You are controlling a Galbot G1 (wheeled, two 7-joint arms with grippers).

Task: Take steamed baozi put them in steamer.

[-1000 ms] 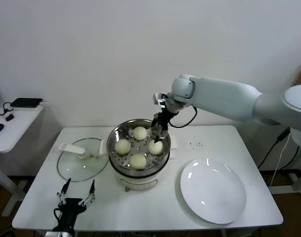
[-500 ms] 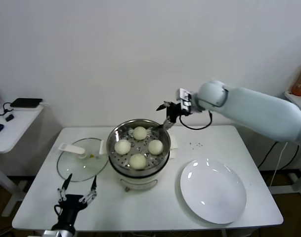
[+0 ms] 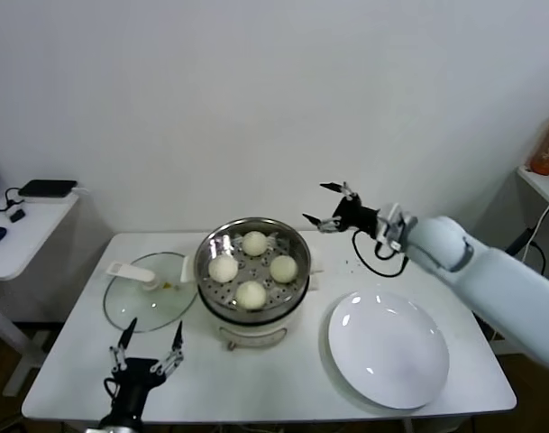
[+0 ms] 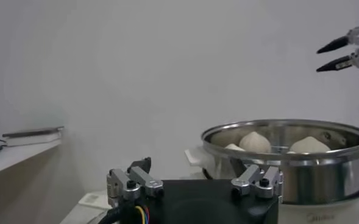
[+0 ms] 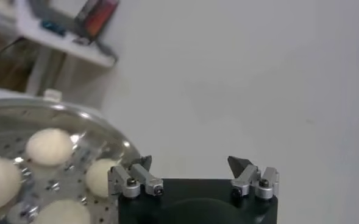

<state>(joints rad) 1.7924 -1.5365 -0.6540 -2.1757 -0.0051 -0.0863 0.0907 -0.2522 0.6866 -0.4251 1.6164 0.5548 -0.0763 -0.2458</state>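
The steamer is a shiny steel pot on a white base at mid-table. Several cream-white baozi lie on its perforated tray, among them one at the back, one to the left and one in front. My right gripper hangs open and empty in the air, above and to the right of the pot's rim. The right wrist view shows its jaws spread wide, with the baozi off to one side. My left gripper stands open near the table's front edge, with the steamer before it.
A glass lid lies flat to the left of the steamer. A large white plate sits at the front right. A low side table stands at far left, and an orange bottle is on a shelf at far right.
My right gripper has risen from just over the baozi inside the steamer and drawn back to the right, open throughout. The left gripper has hardly moved.
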